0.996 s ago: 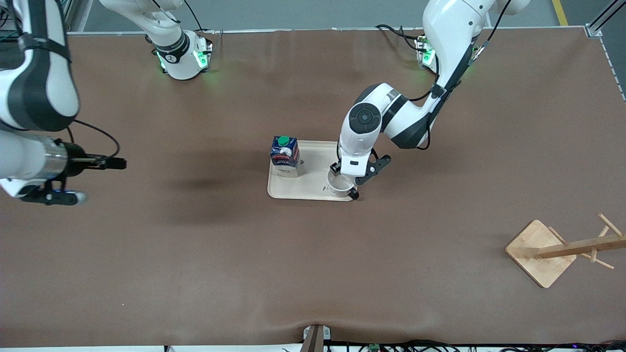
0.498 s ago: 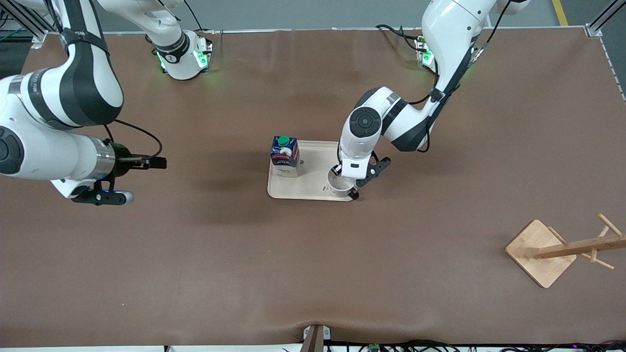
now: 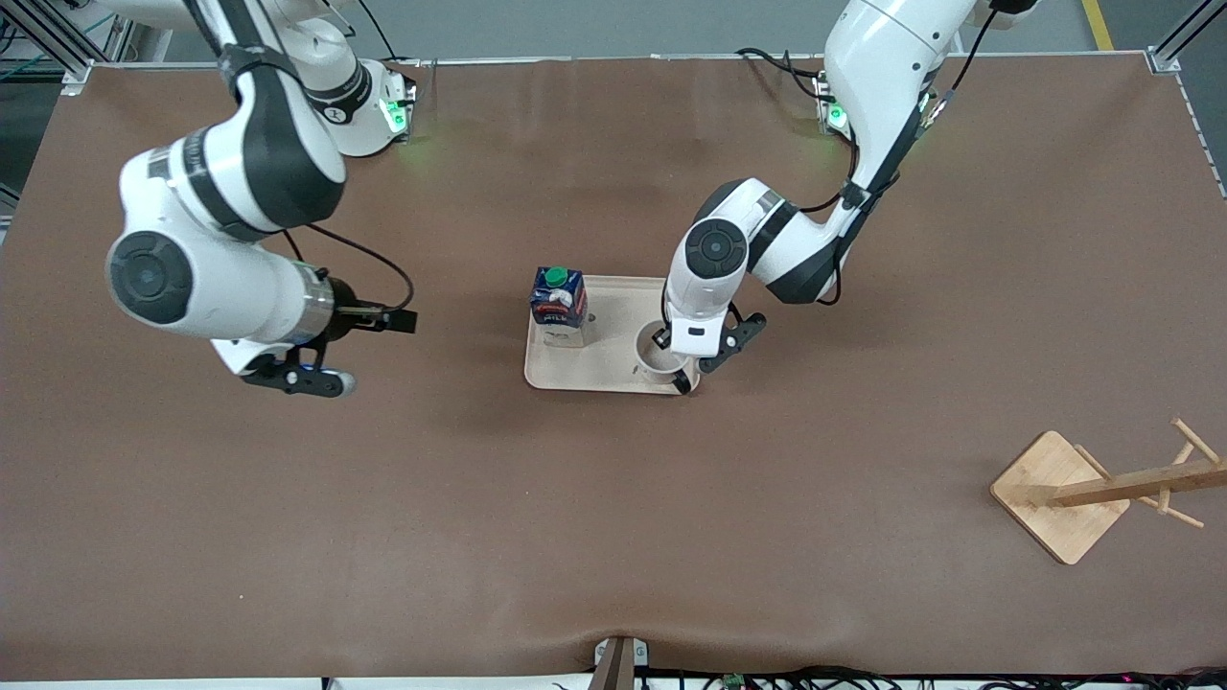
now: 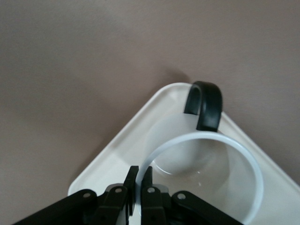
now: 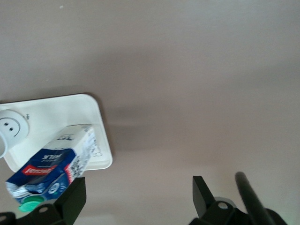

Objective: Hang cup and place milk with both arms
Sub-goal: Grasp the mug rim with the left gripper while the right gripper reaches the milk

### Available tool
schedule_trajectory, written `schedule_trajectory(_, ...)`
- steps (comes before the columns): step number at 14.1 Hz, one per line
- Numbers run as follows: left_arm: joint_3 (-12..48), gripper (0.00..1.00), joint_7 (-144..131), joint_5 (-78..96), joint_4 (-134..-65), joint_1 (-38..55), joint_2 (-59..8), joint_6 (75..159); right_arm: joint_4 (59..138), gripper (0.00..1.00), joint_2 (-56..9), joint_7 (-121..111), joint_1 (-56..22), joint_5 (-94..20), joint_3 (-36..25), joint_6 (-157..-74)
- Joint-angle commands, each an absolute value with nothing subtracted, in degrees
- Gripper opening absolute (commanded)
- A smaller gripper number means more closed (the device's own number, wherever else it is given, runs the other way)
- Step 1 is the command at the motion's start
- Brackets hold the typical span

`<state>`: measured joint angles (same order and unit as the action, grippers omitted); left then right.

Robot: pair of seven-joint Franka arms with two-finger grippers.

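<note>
While milk [image 3: 558, 305] reads "MILK" — left gripper [image 4: 138, 187] fingers pinch cup [image 4: 206, 176] rim; right gripper [image 5: 136, 197] fingers apart.

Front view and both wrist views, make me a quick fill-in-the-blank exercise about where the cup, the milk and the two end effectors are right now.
1. The cup and the milk both stand on the cream ____.
2. The left end effector is shut on the cup's ____.
3. The right end effector is open over the bare ____.
4. The milk's round cap is ____.

Missing words: tray; rim; table; green
</note>
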<state>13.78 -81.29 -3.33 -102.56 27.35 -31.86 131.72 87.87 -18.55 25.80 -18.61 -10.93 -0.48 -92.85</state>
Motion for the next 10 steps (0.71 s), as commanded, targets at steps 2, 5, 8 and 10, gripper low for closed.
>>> schedule_trajectory(2,13.6,0.0,-82.0,-5.0,-101.8,27.5,-31.6,131.0,91.2,1.0,-17.8,27.4,-22.0,-12.2,-1.1,-94.6)
schedule_trajectory(5,13.5,0.0,-81.4,-5.2,-101.6,27.0,-28.6,127.5,95.9,1.0,-17.1,29.4,-24.8,-17.6,-1.1,-101.1)
schedule_trajectory(8,13.3,0.0,-77.1,-5.2,-101.5,25.5,-23.7,122.3,97.7,1.0,-17.0,35.2,-27.9,-19.4,-1.1,-105.2)
schedule_trajectory(10,13.3,0.0,-73.8,-5.2,-101.4,23.7,-20.7,118.7,97.6,1.0,-17.2,39.4,-29.4,-19.5,-1.1,-105.4)
